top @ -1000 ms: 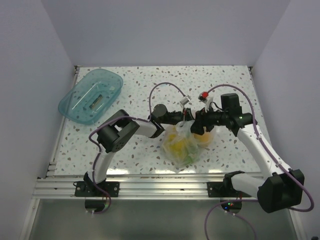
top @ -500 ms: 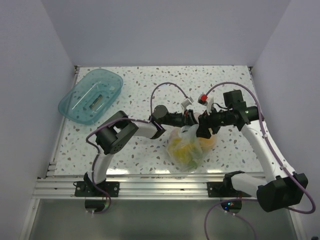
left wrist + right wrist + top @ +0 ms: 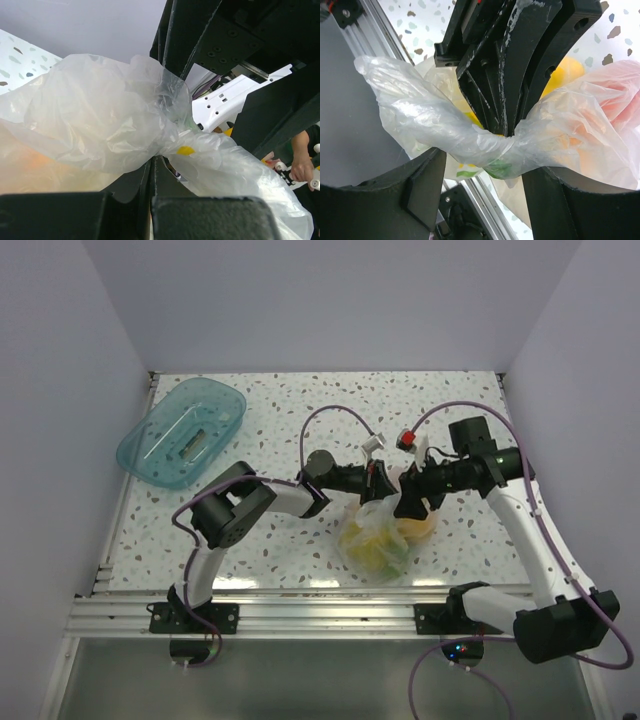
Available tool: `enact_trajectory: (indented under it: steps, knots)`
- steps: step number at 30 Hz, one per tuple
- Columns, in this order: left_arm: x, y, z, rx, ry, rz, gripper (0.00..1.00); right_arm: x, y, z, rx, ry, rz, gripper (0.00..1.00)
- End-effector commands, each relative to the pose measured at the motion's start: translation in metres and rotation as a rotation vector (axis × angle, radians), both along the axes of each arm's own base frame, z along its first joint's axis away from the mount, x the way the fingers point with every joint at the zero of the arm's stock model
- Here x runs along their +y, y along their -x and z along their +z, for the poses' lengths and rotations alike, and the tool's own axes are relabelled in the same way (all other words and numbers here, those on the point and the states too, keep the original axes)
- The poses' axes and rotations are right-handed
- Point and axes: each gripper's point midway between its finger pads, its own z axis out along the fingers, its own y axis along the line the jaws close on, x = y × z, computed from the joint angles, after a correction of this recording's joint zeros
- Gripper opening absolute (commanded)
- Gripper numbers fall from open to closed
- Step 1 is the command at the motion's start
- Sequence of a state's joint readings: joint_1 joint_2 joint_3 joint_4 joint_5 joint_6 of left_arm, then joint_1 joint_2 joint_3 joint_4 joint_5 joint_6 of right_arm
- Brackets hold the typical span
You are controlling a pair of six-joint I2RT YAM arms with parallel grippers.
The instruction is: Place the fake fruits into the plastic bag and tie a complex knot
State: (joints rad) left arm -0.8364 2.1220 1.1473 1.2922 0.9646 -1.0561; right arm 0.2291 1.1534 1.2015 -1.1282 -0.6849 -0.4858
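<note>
The clear plastic bag lies on the table near the front, between both arms. The fake fruits show through it: yellow banana, an orange and green grapes. My left gripper is shut on the bag's gathered top; its fingers pinch the twisted plastic. My right gripper is open. In the right wrist view the twisted neck of the bag runs across between its spread fingers, in front of the left gripper's shut fingers. Yellow and orange-red fruit show through.
The teal oval tray sits at the far left of the speckled table. An aluminium rail runs along the near edge. White walls close in the left, right and back. Purple cables loop above both wrists.
The right gripper has moved a little right and toward the near edge. The bag has shifted slightly right with it.
</note>
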Motion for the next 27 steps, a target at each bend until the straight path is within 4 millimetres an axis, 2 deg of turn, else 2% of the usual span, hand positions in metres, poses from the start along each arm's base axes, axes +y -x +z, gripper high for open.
enact_trajectory:
  steps: [1,3,8,15,18,21,23,24,27]
  knots:
    - [0.002,-0.007,0.022,-0.041,0.088,0.033,0.0,0.014,-0.004,-0.001,0.044,-0.066,-0.007,0.63]
    - [0.002,-0.005,0.026,-0.048,0.107,0.021,0.0,0.019,-0.01,-0.003,0.056,-0.09,-0.003,0.64]
    - [0.005,-0.01,0.035,-0.062,0.133,0.032,0.0,0.038,-0.04,-0.005,0.061,-0.17,-0.012,0.63]
    - [0.018,-0.038,0.054,-0.117,0.162,0.096,0.0,0.054,-0.072,0.027,-0.014,-0.253,-0.051,0.62]
    - [0.021,-0.048,0.067,-0.137,0.181,0.114,0.0,0.06,-0.077,0.046,-0.053,-0.303,-0.059,0.62]
    - [0.02,-0.052,0.077,-0.149,0.191,0.116,0.0,0.062,-0.079,0.056,-0.083,-0.324,-0.066,0.62]
    - [0.019,-0.053,0.077,-0.154,0.188,0.115,0.0,0.06,-0.077,0.049,-0.069,-0.303,-0.064,0.62]
    - [0.019,-0.055,0.075,-0.155,0.184,0.118,0.0,0.055,-0.075,0.039,-0.059,-0.264,-0.065,0.62]
    - [0.019,-0.055,0.061,-0.138,0.163,0.12,0.0,0.048,-0.065,0.025,-0.039,-0.21,-0.052,0.64]
